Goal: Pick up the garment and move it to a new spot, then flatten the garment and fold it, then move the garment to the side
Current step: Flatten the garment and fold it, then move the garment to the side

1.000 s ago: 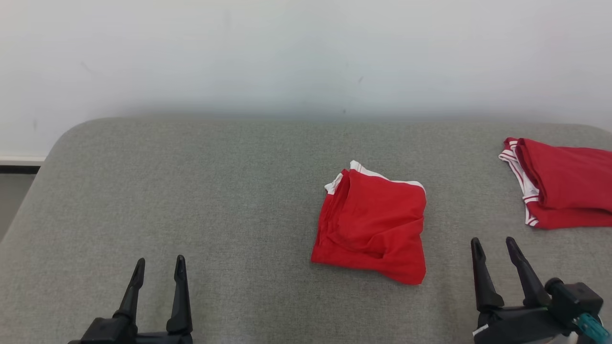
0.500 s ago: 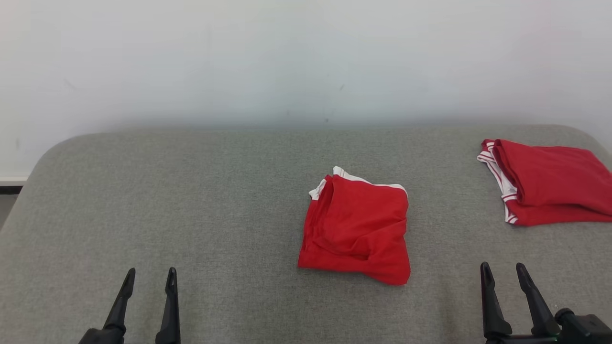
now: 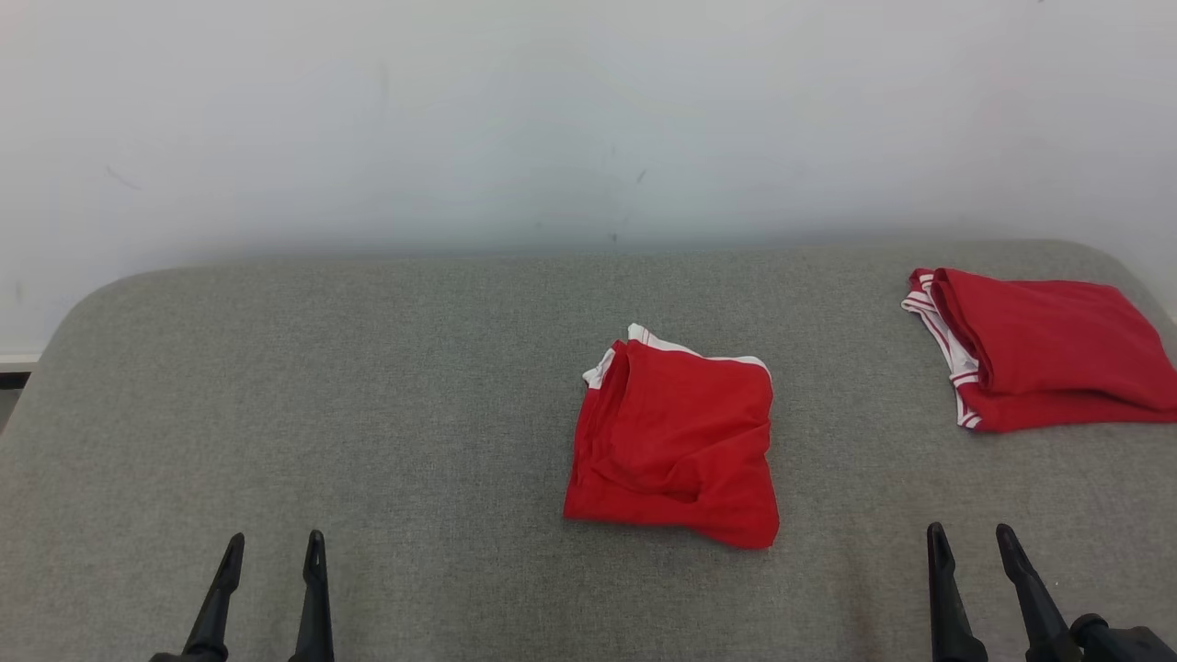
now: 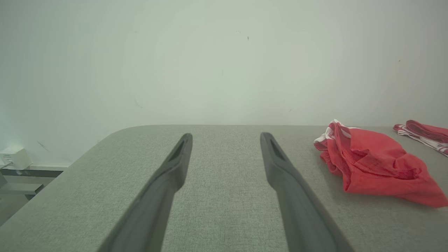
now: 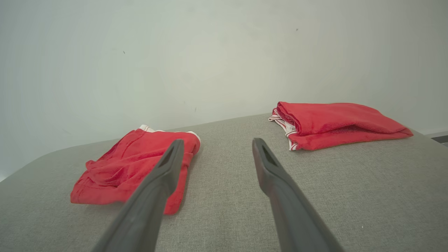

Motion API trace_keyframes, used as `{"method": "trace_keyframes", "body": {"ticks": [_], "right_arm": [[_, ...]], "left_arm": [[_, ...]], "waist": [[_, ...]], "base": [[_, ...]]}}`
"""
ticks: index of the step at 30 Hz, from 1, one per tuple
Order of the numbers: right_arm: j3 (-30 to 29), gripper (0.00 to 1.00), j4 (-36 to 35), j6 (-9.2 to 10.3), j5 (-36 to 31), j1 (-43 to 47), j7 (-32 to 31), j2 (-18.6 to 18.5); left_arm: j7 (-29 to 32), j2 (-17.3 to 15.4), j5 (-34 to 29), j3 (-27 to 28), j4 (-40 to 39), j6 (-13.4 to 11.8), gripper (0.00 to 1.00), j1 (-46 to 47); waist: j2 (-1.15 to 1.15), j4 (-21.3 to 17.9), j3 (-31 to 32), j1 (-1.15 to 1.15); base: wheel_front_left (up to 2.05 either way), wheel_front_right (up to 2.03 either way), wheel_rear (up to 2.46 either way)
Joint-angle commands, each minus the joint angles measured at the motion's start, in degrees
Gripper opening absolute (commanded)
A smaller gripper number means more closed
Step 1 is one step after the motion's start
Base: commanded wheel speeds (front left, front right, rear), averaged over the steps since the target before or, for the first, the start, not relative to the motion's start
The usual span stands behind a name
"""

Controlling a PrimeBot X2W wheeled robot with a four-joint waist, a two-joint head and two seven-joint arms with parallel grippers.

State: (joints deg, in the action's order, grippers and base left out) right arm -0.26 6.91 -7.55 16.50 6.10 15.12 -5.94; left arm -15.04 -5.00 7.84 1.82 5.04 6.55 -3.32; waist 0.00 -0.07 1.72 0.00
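Note:
A red garment (image 3: 674, 441) with white trim lies folded in a loose square in the middle of the grey padded surface (image 3: 368, 395). It also shows in the left wrist view (image 4: 371, 164) and the right wrist view (image 5: 122, 164). My left gripper (image 3: 276, 537) hovers open at the lower left, far from the cloth, with nothing between its fingers (image 4: 226, 135). My right gripper (image 3: 970, 530) stands open at the lower right, a little to the right of the garment and nearer to me, also empty (image 5: 217, 141).
A second red garment with white striped trim (image 3: 1039, 348) lies folded at the far right near the surface's edge (image 5: 336, 122) (image 4: 425, 133). A pale wall (image 3: 588, 119) rises right behind the surface. A small white box (image 4: 14, 157) sits low on the left.
The camera has shifted, so the whole picture slid left. My right gripper has drawn back toward the bottom edge, still open. Neither garment has changed shape or place on the surface.

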Motion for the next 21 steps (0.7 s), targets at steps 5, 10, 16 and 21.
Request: {"method": "trace_keyframes", "body": {"ticks": [5, 10, 16, 21], "right_arm": [[0.7, 1.0, -0.1, 0.15, -1.1, 0.4, 0.0, 0.2], [1.0, 1.0, 0.0, 0.15, -1.3, 0.3, 0.0, 0.3], [0.9, 1.0, 0.2, 0.15, -1.3, 0.1, 0.0, 0.3], [0.8, 1.0, 0.4, 0.15, -1.3, 0.0, 0.0, 0.4]], "left_arm": [[-0.2, 0.1, -0.3, -0.1, 0.4, 0.0, 1.0, -0.7], [-0.2, 0.1, -0.7, -0.1, 0.6, -0.1, 1.0, -0.7], [-0.2, 0.1, -0.4, 0.2, 0.8, -0.2, 1.0, -0.4], [-0.2, 0.0, -0.3, 0.4, 1.1, -0.1, 1.0, 0.0]], "waist": [[0.0, 0.1, 0.0, 0.0], [0.0, 0.2, 0.0, 0.0], [0.0, 0.2, -0.1, 0.0], [0.0, 0.2, -0.2, 0.0]], "base": [[0.0, 0.0, 0.0], [0.0, 0.0, 0.0], [0.0, 0.0, 0.0], [0.0, 0.0, 0.0]]}}
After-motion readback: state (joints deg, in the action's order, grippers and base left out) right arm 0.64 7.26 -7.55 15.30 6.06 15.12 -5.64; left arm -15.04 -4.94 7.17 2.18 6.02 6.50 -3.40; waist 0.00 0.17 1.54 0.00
